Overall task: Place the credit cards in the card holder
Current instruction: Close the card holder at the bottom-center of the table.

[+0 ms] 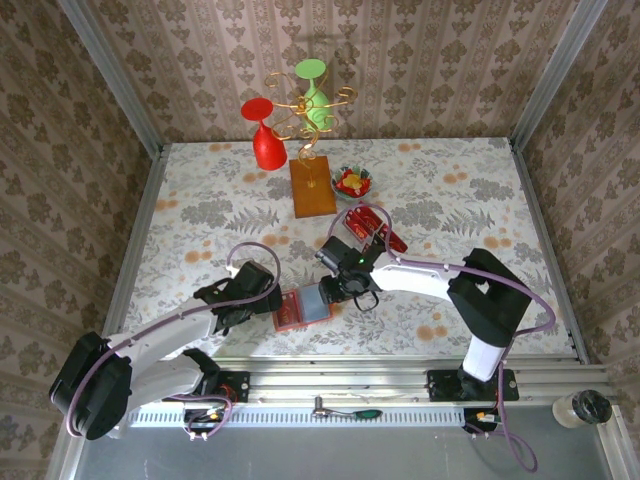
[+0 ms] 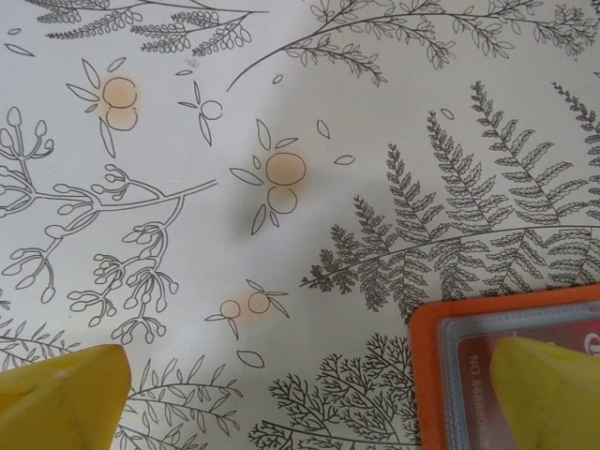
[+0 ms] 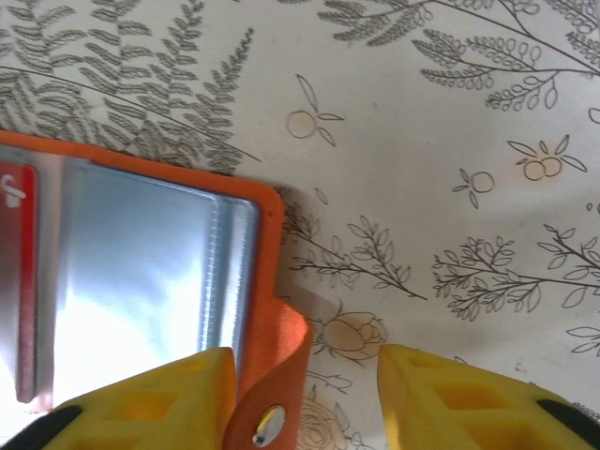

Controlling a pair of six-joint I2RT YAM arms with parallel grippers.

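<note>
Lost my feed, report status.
Left gripper open over holder. Right gripper open, astride snap tab. Holder open, one card in. Spare cards beyond right arm.

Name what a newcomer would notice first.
The open orange card holder lies at the near centre, a red card in its clear pocket. Loose red cards lie just beyond, to the right. A red goblet and a green goblet hang on a wire stand at the back.

My left arm (image 1: 165,335) and right arm (image 1: 425,275): white shells between black joints, a purple cable looping along each, black base plates at the foot; left pincer (image 2: 300,403) and right pincer (image 3: 305,398) end in blunt yellow fingers (image 3: 155,403), the right pair moulded with shallow rectangular recesses and black edging.
</note>
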